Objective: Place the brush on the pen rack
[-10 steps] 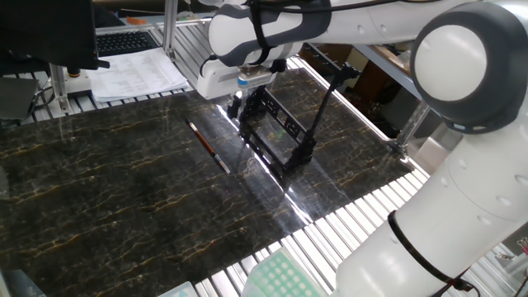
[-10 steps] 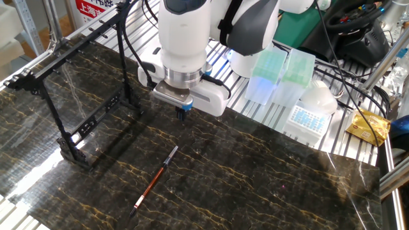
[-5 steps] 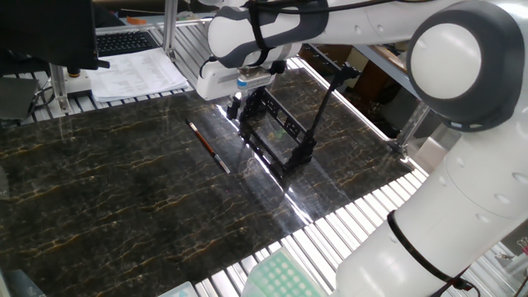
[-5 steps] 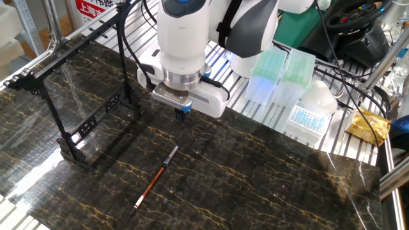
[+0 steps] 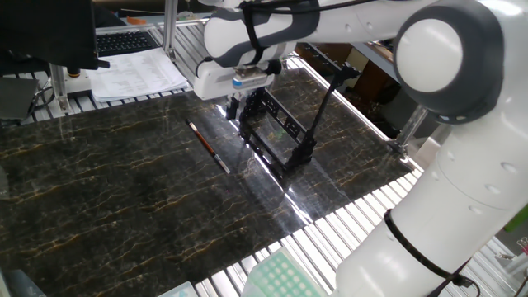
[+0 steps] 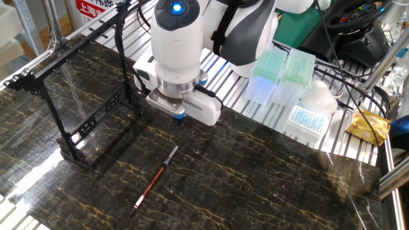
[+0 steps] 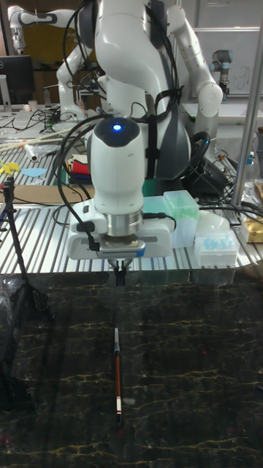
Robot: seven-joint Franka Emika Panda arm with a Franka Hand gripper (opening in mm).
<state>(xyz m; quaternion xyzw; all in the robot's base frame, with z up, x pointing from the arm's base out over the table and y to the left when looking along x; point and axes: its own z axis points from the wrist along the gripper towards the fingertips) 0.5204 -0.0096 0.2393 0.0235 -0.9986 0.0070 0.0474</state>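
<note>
The task has barely begun. One brush (image 6: 155, 181) lies flat on the dark marble counter (image 6: 255, 172), untouched, beside the one black pen rack (image 6: 77, 108) and apart from it. The single gripper (image 7: 119, 276) hangs above the counter just beyond the brush's far end, holding nothing; its jaws look nearly together. Still to do: lower, grasp the brush, lift it, carry it over and lay it across the rack's arms.

You can make out white Chinese characters, 上海, on a red-and-white sign (image 6: 94, 7) behind the pen rack (image 6: 77, 96). The printed sheets (image 5: 136, 73) beside the table are too small to read
</note>
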